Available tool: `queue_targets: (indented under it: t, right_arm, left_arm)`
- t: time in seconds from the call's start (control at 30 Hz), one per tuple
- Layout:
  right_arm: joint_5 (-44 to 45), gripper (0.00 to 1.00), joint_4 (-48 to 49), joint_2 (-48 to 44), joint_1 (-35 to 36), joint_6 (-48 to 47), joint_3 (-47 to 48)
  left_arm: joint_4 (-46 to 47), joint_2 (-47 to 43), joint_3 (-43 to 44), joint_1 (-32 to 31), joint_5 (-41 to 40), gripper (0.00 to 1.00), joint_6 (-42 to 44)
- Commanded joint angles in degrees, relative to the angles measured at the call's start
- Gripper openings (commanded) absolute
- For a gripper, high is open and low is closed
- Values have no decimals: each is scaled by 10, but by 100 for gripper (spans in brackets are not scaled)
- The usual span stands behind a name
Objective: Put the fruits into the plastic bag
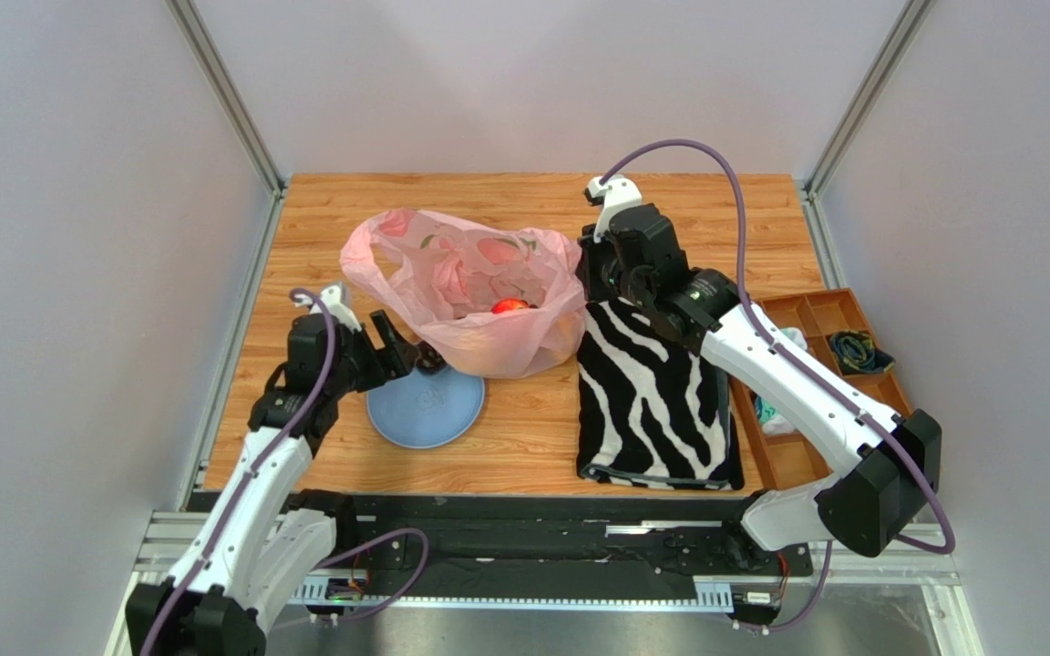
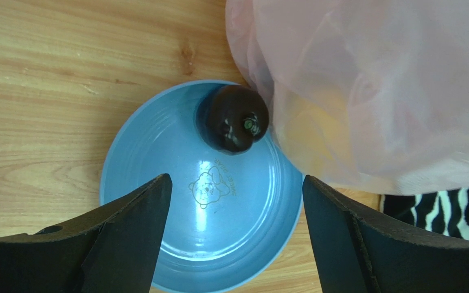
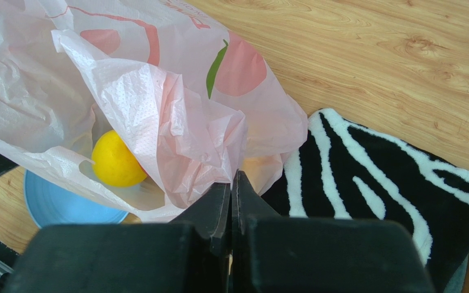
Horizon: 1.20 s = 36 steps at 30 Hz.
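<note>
Left gripper (image 2: 236, 183) hangs unclenched over the glossy blue plate (image 2: 134, 183), its black fingers (image 2: 127, 238) spread wide with nothing between them. I see one smooth, dark, round plum (image 2: 234, 119) near the plate's rim, just beside the plastic bag (image 2: 371, 91). Right gripper (image 3: 231, 183) is clenched on a crumpled fold of that thin, translucent pink film. Inside it I make out a round yellow citrus (image 3: 116, 160) and a red apple (image 1: 506, 306). Fuzzy zebra-striped cloth (image 3: 371, 171) lies beside the bag on the wood-grain table (image 2: 47, 73).
</note>
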Motion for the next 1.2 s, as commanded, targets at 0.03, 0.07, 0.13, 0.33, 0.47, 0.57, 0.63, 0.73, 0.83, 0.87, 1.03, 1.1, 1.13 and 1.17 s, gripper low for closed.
queue_targets:
  t: [0.03,0.07,0.13,0.33,0.47,0.57,0.63,0.73,0.83,0.87,1.03,1.1,1.13,1.17]
  right_arm:
    - [3,0,15,-29,-2,-3,0]
    - [4,0,15,-30,-2,-4,0]
    - [5,0,14,-33,-3,-2,0]
    - [5,0,12,-30,-3,-1,0]
    - [3,0,9,-30,-4,-1,0]
    - [4,0,7,-30,-5,-1,0]
    - [6,0,6,-31,-4,-1,0]
    - [7,0,5,-30,-4,-3,-1]
    - [6,0,6,-30,-6,-2,0]
    - [7,0,5,-29,-5,-2,0]
    - [6,0,5,-24,-5,-1,1]
    - [3,0,5,-21,-6,-1,3]
    - [3,0,5,-21,-6,-1,3]
    - [2,0,6,-20,-6,-1,4]
  left_arm:
    - [91,77,-13,-15,-6,87,-21]
    - [103,87,-16,-15,-2,87,-24]
    - [139,111,-23,-15,15,86,-32]
    - [194,166,-27,-15,39,82,-44]
    - [209,194,-26,-15,38,77,-44]
    - [225,216,-26,-15,32,75,-47]
    - [236,236,-24,-15,41,75,-47]
    - [247,263,-20,-15,51,76,-47]
    - [256,281,-15,-15,55,77,-46]
    - [260,288,-13,-15,59,77,-46]
    - [272,305,-8,-15,71,83,-48]
    - [277,316,-6,-15,77,84,-48]
    - [278,320,-6,-15,80,84,-49]
    - [283,327,-6,-15,82,84,-49]
